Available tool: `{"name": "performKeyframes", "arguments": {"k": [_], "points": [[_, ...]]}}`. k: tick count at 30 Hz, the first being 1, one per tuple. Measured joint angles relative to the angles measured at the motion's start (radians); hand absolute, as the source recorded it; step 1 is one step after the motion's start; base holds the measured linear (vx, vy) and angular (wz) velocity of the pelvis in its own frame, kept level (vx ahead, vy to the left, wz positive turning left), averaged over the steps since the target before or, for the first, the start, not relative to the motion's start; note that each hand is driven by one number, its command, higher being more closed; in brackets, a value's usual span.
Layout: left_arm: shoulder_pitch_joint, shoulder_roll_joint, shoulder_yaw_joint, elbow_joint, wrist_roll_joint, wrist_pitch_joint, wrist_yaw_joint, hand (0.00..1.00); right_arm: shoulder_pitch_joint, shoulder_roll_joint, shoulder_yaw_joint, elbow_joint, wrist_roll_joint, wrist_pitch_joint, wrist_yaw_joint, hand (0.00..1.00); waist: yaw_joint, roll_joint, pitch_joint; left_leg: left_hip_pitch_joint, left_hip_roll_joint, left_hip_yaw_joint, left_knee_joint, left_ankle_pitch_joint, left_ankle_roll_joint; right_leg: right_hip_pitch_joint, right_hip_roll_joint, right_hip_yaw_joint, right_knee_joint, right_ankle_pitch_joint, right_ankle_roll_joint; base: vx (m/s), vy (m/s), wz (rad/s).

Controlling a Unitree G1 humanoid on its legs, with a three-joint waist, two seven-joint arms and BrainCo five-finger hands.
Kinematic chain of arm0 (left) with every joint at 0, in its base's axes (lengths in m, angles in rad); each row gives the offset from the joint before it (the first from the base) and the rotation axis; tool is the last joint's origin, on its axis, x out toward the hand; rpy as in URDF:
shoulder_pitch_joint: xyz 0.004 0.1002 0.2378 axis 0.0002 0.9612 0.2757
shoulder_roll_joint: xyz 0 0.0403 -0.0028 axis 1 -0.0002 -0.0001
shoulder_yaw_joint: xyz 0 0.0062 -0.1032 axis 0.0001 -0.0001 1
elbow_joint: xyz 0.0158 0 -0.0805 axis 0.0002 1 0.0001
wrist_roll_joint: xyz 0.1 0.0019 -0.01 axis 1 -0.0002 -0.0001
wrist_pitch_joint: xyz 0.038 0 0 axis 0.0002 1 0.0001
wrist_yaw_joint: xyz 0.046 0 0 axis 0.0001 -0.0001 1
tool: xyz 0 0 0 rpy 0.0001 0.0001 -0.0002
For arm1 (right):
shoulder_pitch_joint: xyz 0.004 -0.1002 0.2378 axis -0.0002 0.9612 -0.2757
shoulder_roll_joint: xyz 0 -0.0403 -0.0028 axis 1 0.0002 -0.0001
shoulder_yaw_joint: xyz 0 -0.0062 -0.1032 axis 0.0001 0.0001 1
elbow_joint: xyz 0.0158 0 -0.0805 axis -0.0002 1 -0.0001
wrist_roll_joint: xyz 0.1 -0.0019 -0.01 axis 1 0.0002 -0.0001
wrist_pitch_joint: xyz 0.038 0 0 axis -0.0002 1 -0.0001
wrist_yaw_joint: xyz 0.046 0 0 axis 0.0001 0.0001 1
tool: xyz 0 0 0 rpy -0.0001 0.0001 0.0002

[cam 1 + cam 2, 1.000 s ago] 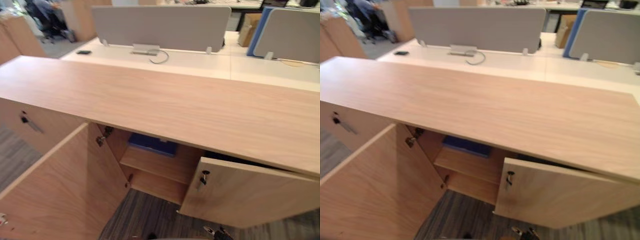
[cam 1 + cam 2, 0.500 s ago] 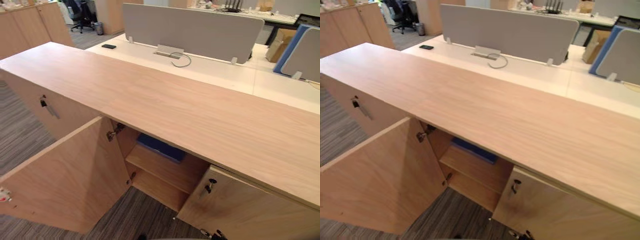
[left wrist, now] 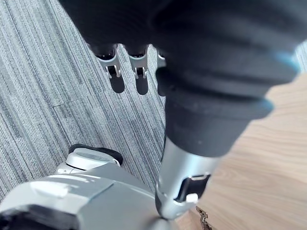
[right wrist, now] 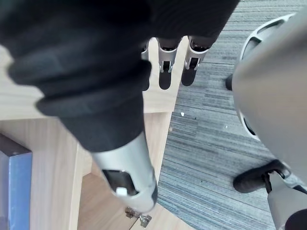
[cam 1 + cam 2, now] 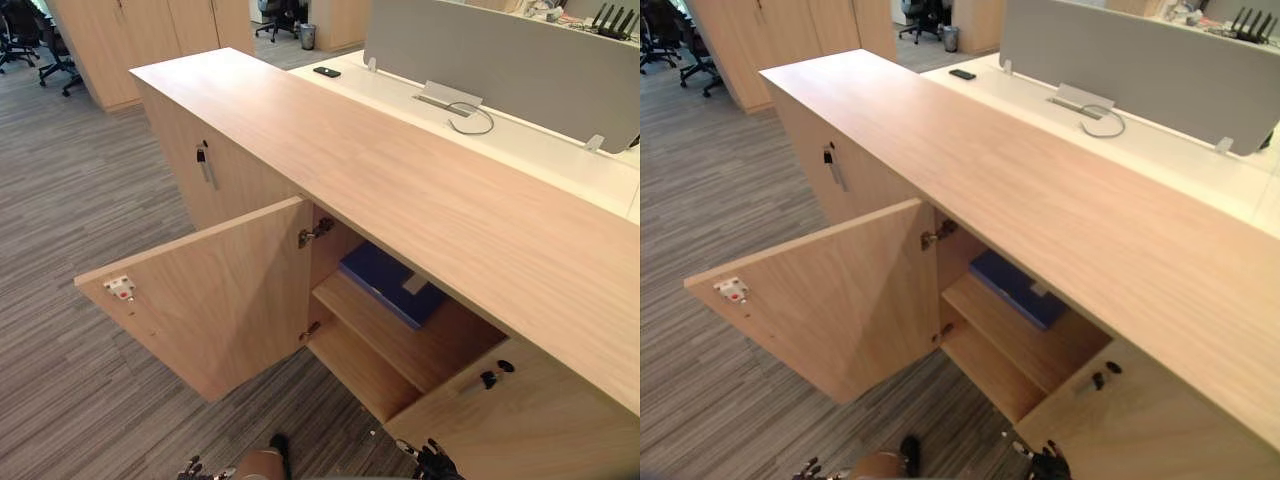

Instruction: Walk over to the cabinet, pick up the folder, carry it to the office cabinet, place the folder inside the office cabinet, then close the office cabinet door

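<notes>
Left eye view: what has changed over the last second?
The whole view has shifted, so the camera moved, not the things. Nothing was taken hold of or let go. The blue folder still lies on the upper shelf of the cabinet, the left door wide open, the right door ajar. The left hand and right hand hang open, empty.

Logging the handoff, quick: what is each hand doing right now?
Left hand: open, fingers straight, holding nothing.
Right hand: open, holding nothing; the flat blue folder lies on the wooden cabinet shelf.
</notes>
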Motion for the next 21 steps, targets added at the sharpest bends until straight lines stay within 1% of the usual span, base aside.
{"name": "performKeyframes", "arguments": {"k": [1, 2, 3, 4, 5, 6, 7, 8, 9, 10, 11, 12, 13, 14, 15, 16, 17, 18, 21], "points": [[-0.007, 0.003, 0.004, 0.002, -0.001, 0.001, -0.002, 0.00, 0.012, -0.001, -0.023, 0.013, -0.008, 0.006, 0.000, 0.00, -0.025, -0.007, -0.007, 0.013, -0.006, 0.065, -0.073, -0.026, -0.029, 0.027, 0.007, 0.004, -0.081, -0.002, -0.014, 0.08, 0.045, 0.92], [-0.011, 0.013, 0.009, 0.011, 0.000, 0.000, -0.003, 0.00, 0.019, 0.005, -0.033, 0.022, -0.009, 0.005, 0.000, 0.00, -0.036, -0.037, -0.014, 0.003, -0.002, 0.105, -0.043, -0.028, -0.023, 0.033, -0.013, -0.003, -0.121, 0.011, -0.032, 0.11, 0.013, 0.82], [-0.017, 0.019, 0.009, 0.035, 0.000, -0.002, -0.003, 0.00, 0.013, -0.009, -0.053, 0.029, -0.006, 0.007, -0.001, 0.00, -0.025, -0.001, -0.010, -0.003, 0.061, 0.139, 0.050, 0.010, 0.018, 0.022, -0.013, -0.012, -0.090, 0.070, -0.021, 0.15, 0.059, 0.64], [-0.012, 0.001, 0.011, 0.059, -0.002, 0.001, -0.002, 0.00, -0.002, -0.035, -0.058, 0.036, -0.009, 0.009, -0.002, 0.00, -0.036, 0.018, -0.008, 0.009, 0.046, 0.103, 0.019, 0.018, -0.012, 0.012, -0.019, -0.022, -0.042, 0.056, -0.001, 0.13, 0.048, 0.45], [-0.008, -0.006, 0.011, 0.059, -0.001, 0.000, -0.001, 0.00, -0.003, -0.042, -0.061, 0.042, -0.009, 0.009, 0.000, 0.00, -0.038, 0.030, -0.014, 0.014, 0.044, 0.090, -0.008, 0.035, -0.003, -0.008, -0.012, -0.028, -0.021, 0.059, -0.006, 0.09, 0.005, 0.76], [-0.013, -0.019, 0.012, 0.067, -0.001, -0.004, -0.003, 0.00, -0.003, -0.043, -0.084, 0.046, -0.008, 0.010, 0.002, 0.00, -0.047, 0.060, -0.016, 0.027, 0.050, 0.044, -0.079, 0.085, -0.011, -0.018, 0.053, -0.036, -0.066, 0.045, -0.025, 0.00, -0.109, 1.07], [-0.022, -0.010, 0.020, 0.076, 0.000, -0.006, -0.006, 0.00, -0.002, -0.034, -0.087, 0.052, -0.008, 0.007, 0.003, 0.00, -0.058, 0.035, -0.022, 0.029, 0.014, -0.009, -0.161, 0.167, -0.030, -0.018, 0.082, -0.050, -0.150, 0.091, -0.080, -0.01, -0.143, 1.24], [-0.031, -0.001, 0.028, 0.087, -0.001, -0.004, -0.009, 0.00, 0.002, -0.032, -0.092, 0.058, -0.008, 0.005, 0.004, 0.00, -0.066, 0.025, -0.017, 0.026, 0.023, 0.009, -0.128, 0.129, -0.007, -0.005, 0.063, -0.087, -0.155, 0.102, -0.056, 0.06, -0.111, 0.99], [-0.026, -0.008, 0.053, 0.099, -0.006, -0.005, -0.010, 0.00, 0.001, -0.036, -0.111, 0.063, -0.008, 0.006, 0.003, 0.00, -0.060, 0.031, -0.020, 0.020, 0.075, 0.083, -0.013, 0.045, -0.017, -0.006, 0.045, -0.120, -0.127, 0.102, -0.055, 0.16, -0.066, 0.65], [-0.010, -0.013, 0.063, 0.099, -0.006, -0.003, -0.009, 0.00, 0.006, -0.043, -0.120, 0.061, -0.006, 0.004, 0.003, 0.00, -0.068, 0.027, -0.018, 0.034, 0.132, 0.133, 0.040, 0.027, -0.041, -0.003, 0.025, -0.142, -0.113, 0.102, -0.055, 0.19, -0.045, 0.46], [-0.007, -0.015, 0.062, 0.099, -0.005, -0.003, -0.009, 0.00, 0.007, -0.049, -0.121, 0.062, -0.005, 0.004, 0.003, 0.00, -0.073, 0.033, -0.019, 0.043, 0.159, 0.145, 0.037, 0.034, -0.058, -0.003, 0.018, -0.150, -0.111, 0.102, -0.055, 0.16, -0.003, 0.58], [0.000, -0.023, 0.056, 0.098, -0.006, -0.002, -0.011, 0.00, 0.008, -0.060, -0.125, 0.062, 0.010, 0.004, 0.003, 0.00, -0.081, 0.056, -0.023, 0.059, 0.213, 0.148, -0.005, 0.089, -0.098, -0.008, 0.022, -0.171, -0.113, 0.105, -0.050, 0.14, 0.094, 0.44], [-0.003, -0.032, 0.050, 0.098, -0.006, 0.000, -0.014, 0.00, 0.004, -0.070, -0.150, 0.064, 0.032, 0.004, 0.003, 0.00, -0.075, 0.083, -0.028, 0.097, 0.230, 0.118, -0.092, 0.117, -0.146, -0.019, 0.029, -0.170, -0.122, 0.114, -0.034, 0.13, 0.161, 0.33], [-0.003, -0.032, 0.050, 0.097, -0.007, 0.001, -0.018, 0.00, 0.002, -0.068, -0.171, 0.062, 0.040, 0.003, 0.003, 0.00, -0.078, 0.087, -0.034, 0.102, 0.226, 0.131, -0.121, 0.111, -0.153, -0.025, 0.029, -0.170, -0.132, 0.123, -0.021, 0.09, 0.314, 0.14], [-0.014, -0.027, 0.050, 0.095, -0.013, 0.001, -0.027, 0.00, 0.001, -0.055, -0.210, 0.063, 0.064, -0.003, 0.003, 0.00, -0.080, 0.080, -0.031, 0.112, 0.215, 0.148, -0.156, 0.099, -0.170, -0.032, 0.025, -0.170, -0.142, 0.135, -0.009, 0.03, 0.291, 0.09], [-0.018, -0.023, 0.050, 0.092, -0.015, 0.001, -0.030, 0.00, 0.001, -0.049, -0.226, 0.068, 0.074, -0.004, 0.003, 0.00, -0.080, 0.074, -0.031, 0.116, 0.209, 0.150, -0.167, 0.095, -0.172, -0.034, 0.020, -0.170, -0.145, 0.141, -0.005, 0.00, 0.292, -0.06], [-0.020, -0.011, 0.061, 0.077, -0.028, 0.004, -0.038, 0.00, 0.002, -0.033, -0.261, 0.083, 0.088, -0.004, 0.002, 0.00, -0.079, 0.061, -0.026, 0.130, 0.197, 0.173, -0.172, 0.096, -0.172, -0.033, 0.013, -0.162, -0.153, 0.157, -0.014, -0.03, 0.147, -0.28], [-0.018, -0.003, 0.071, 0.068, -0.031, 0.004, -0.042, 0.00, 0.009, -0.025, -0.283, 0.083, 0.101, -0.005, 0.002, 0.00, -0.080, 0.054, -0.029, 0.142, 0.192, 0.187, -0.172, 0.095, -0.171, -0.027, 0.009, -0.155, -0.164, 0.170, -0.015, -0.03, 0.119, -0.37], [-0.034, 0.023, 0.132, 0.028, -0.031, 0.007, -0.052, 0.00, 0.030, -0.022, -0.318, 0.083, 0.110, -0.004, 0.004, 0.00, -0.081, 0.058, -0.033, 0.169, 0.195, 0.228, -0.173, 0.092, -0.166, -0.018, 0.012, -0.123, -0.186, 0.183, -0.003, -0.07, 0.053, -0.43]]}}
